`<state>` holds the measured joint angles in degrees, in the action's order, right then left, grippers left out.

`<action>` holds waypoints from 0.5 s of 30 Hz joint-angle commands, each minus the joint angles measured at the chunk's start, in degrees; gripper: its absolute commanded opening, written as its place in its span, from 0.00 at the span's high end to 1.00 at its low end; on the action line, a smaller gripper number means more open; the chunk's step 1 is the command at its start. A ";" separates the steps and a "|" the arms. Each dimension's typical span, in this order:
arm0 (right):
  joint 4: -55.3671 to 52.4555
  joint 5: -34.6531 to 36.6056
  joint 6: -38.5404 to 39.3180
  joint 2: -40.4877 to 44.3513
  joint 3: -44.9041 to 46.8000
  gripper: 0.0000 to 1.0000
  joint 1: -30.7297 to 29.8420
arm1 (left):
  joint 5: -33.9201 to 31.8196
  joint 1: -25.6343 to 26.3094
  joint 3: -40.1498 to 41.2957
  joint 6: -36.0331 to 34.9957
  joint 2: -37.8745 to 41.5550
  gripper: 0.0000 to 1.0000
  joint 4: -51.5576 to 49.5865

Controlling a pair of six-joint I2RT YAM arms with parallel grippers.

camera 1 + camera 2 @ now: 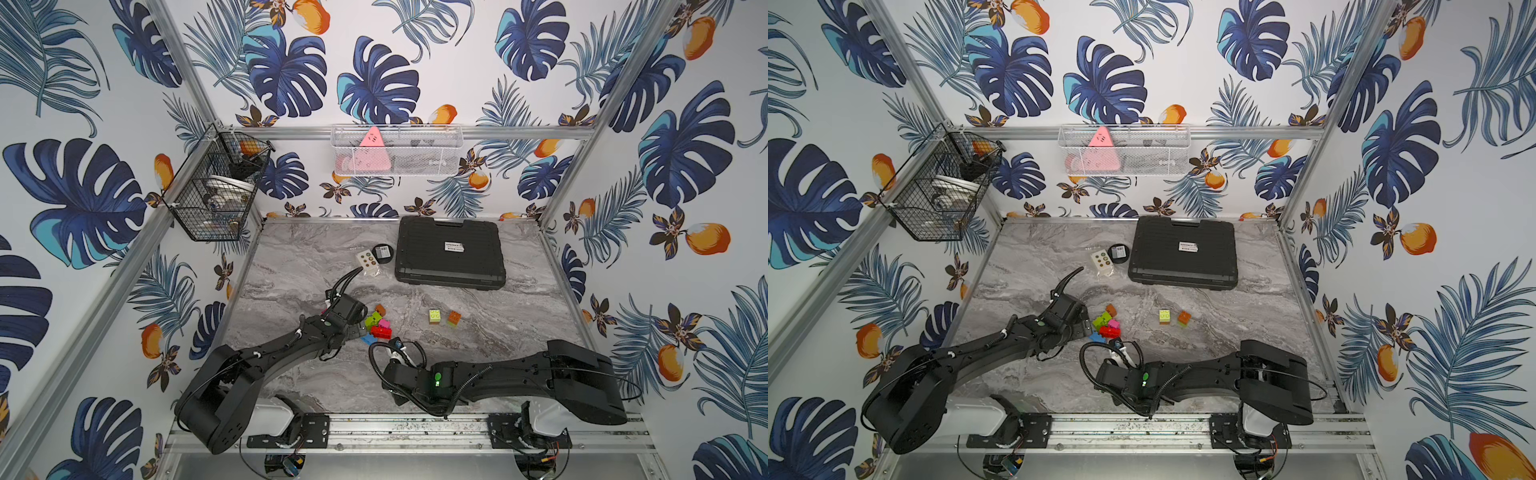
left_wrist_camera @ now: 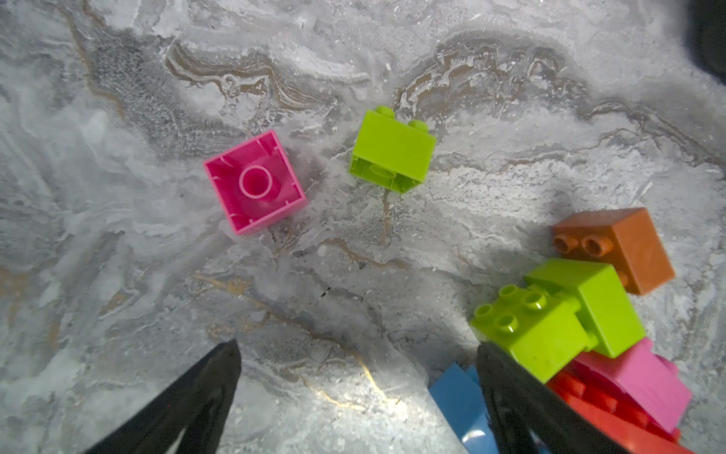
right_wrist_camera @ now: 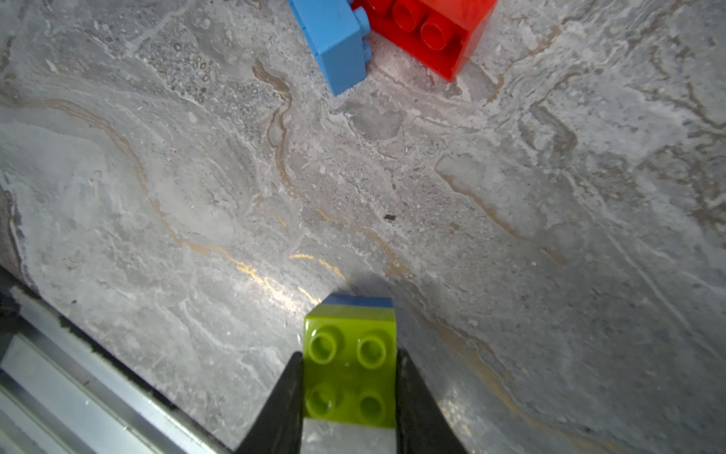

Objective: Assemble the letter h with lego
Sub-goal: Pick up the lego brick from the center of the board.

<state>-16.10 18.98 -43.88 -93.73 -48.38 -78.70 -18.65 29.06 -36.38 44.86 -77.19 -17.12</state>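
- while the right gripper (image 3: 347, 355) sits clamped like that, what is it carrying?
- a lime brick (image 3: 349, 377), studs toward the lens, pinched on two flat sides. blue edge shows past its far end; i read a second brick joined on, not certain. lifted or resting on the table (image 3: 510, 196), i cannot tell.
- left side?
- left gripper (image 2: 357, 350) spread wide, nothing between, bare marble under the gap. one finger (image 2: 518, 401) sits against or just beside the lime pair (image 2: 550, 322) at the edge of the pile (image 1: 376, 324).
- where is the rest of the lego?
- pile lies mid-table between my two grippers: long red brick (image 2: 613, 412), pink brick (image 2: 636, 377), blue brick (image 3: 334, 43), orange brick (image 2: 624, 247). a magenta brick (image 2: 255, 182) lies hollow side up and a loose lime brick (image 2: 393, 151) on its side, both apart from the pile. yellow-green stack (image 1: 435, 316) and orange-topped stack (image 1: 454, 318) stand near each other, well apart from the pile, toward the right arm.
- step in hand?
- my call: early build. no h anywhere, only short stacks. i am choosing the next brick for the left to bring to what the right holds.
- next move calls for?
- one brick singled out, fingers across flat walls, not studs. tipped ones need righting before they mate. i want the approach slow, so the finger does not shove the pile.
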 commanded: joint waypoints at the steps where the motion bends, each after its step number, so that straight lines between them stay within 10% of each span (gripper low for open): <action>1: -21.05 -9.82 0.23 -3.46 -0.62 0.79 1.77 | -0.30 -0.45 0.04 0.55 -0.16 0.01 0.39; 15: -24.75 -7.76 9.30 9.74 -9.34 0.76 17.37 | -2.45 -0.93 0.63 1.29 1.19 0.01 -0.36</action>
<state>-37.43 9.82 -37.93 -85.60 -56.60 -63.96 -19.68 28.32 -35.86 45.23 -76.16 -17.28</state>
